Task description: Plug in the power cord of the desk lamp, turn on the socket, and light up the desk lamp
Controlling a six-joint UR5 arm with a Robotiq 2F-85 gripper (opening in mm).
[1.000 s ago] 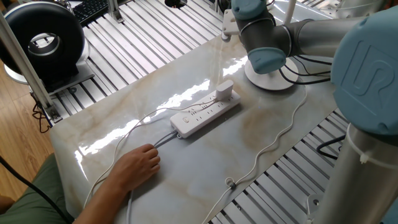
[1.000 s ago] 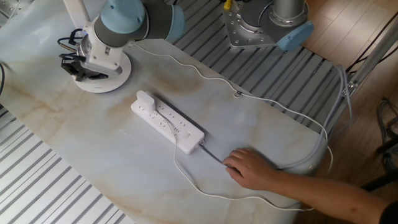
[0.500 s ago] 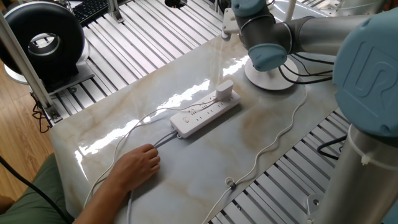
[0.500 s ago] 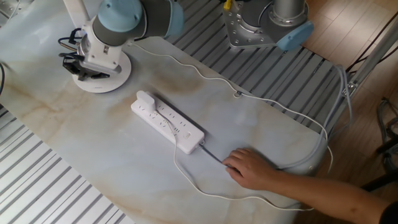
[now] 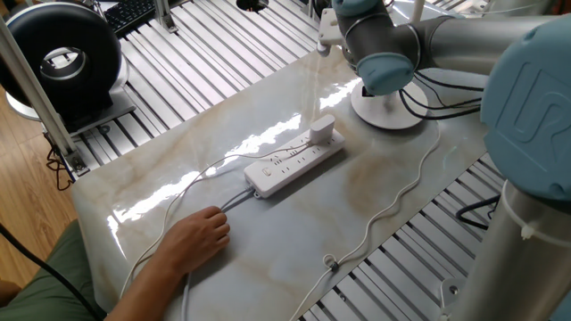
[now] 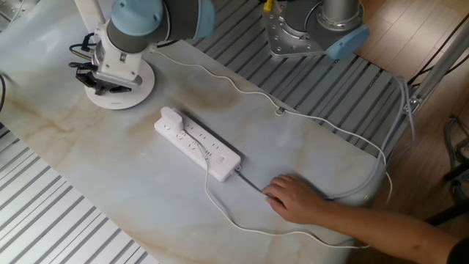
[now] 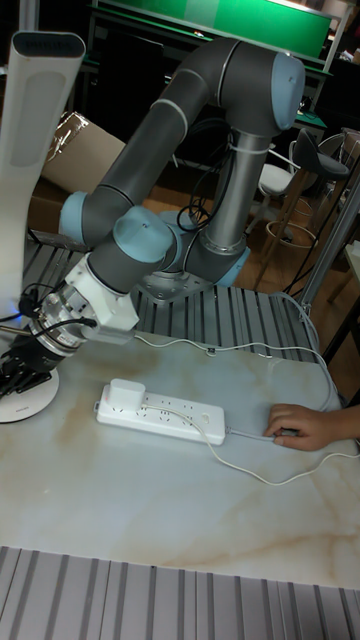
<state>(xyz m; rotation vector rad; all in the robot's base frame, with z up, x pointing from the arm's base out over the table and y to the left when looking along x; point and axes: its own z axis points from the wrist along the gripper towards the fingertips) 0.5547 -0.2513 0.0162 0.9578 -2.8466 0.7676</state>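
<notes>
My pincer [image 6: 95,79] hangs over the desk lamp [image 6: 139,92] base, presumably to reach its switch; whether it is released or clenched I cannot tell. The power cord [image 5: 323,129] plug sits in the socket [image 5: 294,163]. A person's hand [image 6: 297,199] steadies the grey cable on the marbled worktop [image 6: 146,191].

Marble-look tabletop [image 5: 294,232] glinting under overhead light, ribbed aluminium frame [image 5: 214,53] all round it. Wooden floor [image 5: 22,178] to one side, a black round fan [image 5: 62,58] standing there, green panel [image 7: 240,20] behind.
</notes>
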